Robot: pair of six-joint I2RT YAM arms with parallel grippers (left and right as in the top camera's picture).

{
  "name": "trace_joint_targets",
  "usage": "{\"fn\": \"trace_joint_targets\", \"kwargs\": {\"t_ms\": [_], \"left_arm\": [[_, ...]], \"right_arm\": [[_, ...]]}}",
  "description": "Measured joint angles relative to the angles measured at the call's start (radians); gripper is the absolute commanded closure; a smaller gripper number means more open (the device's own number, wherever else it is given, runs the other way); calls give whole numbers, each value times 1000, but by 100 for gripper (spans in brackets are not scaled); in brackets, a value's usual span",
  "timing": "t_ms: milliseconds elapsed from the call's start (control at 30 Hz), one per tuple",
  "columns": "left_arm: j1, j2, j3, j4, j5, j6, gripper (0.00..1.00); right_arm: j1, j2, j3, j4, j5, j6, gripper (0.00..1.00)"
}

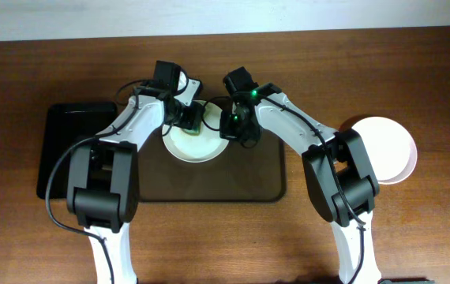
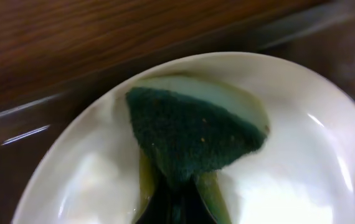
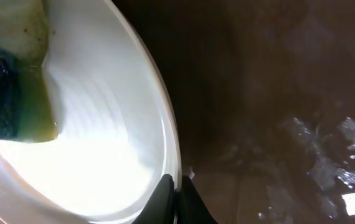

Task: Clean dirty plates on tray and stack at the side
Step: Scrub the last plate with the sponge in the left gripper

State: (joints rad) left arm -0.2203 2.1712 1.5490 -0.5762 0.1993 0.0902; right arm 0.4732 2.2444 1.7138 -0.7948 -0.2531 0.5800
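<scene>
A white plate (image 1: 193,150) lies on the brown tray (image 1: 209,183), up at the tray's 12 o'clock end, with its far edge close to the tray's rim. In the left wrist view the plate (image 2: 302,143) fills most of the frame, and the part that shows looks white and glossy.

A sponge (image 1: 197,124) with a dark green scrubbing face and a yellow body is on the plate near its 12 o'clock edge. From the left wrist the sponge (image 2: 190,134) shows green side up as a rough wedge. The left gripper (image 1: 189,118) is closed on the sponge, pinching its narrow end between dark fingers at the 6 o'clock edge of its own view (image 2: 176,202).

The right gripper (image 1: 231,130) is at the plate's 2 o'clock edge. Its own camera shows it (image 3: 177,196) nearly closed, clamped on the thin rim of the plate (image 3: 103,124) with one finger on each side. The sponge (image 3: 9,93) sits at 10 o'clock in that view, and the dark tray (image 3: 277,74) lies beyond the rim.

Outside the tray, at its 3 o'clock side, another white plate (image 1: 383,148) rests on the wooden table (image 1: 414,63); whether more plates lie under it cannot be told. A smaller black tray (image 1: 67,150) sits just beside the brown one at 9 o'clock.
</scene>
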Motion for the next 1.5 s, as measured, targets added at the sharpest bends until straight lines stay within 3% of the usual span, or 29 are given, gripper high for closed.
{"fn": "trace_joint_targets", "kwargs": {"t_ms": [200,367,567,800,933,1067,1333,1500], "left_arm": [[-16,-10,18,-114,-212,-164,100],[-16,-17,26,-236,-285,-202,100],[-4,-20,35,-394,-215,-97,100],[33,-19,24,-463,37,116,100],[31,-5,7,-433,219,187,100],[28,5,0,-348,310,190,100],[33,6,-3,-118,229,-27,100],[48,6,-4,24,107,-100,100]], "right_arm": [[10,1,0,10,-8,0,96],[14,1,0,10,-23,-1,96],[14,2,0,-8,-33,-9,96],[14,1,0,-14,-32,-17,96],[13,2,0,-14,-29,-17,96],[11,1,0,-14,-21,-15,96],[5,1,0,0,-6,-2,96],[5,1,0,0,-6,3,96]]}}
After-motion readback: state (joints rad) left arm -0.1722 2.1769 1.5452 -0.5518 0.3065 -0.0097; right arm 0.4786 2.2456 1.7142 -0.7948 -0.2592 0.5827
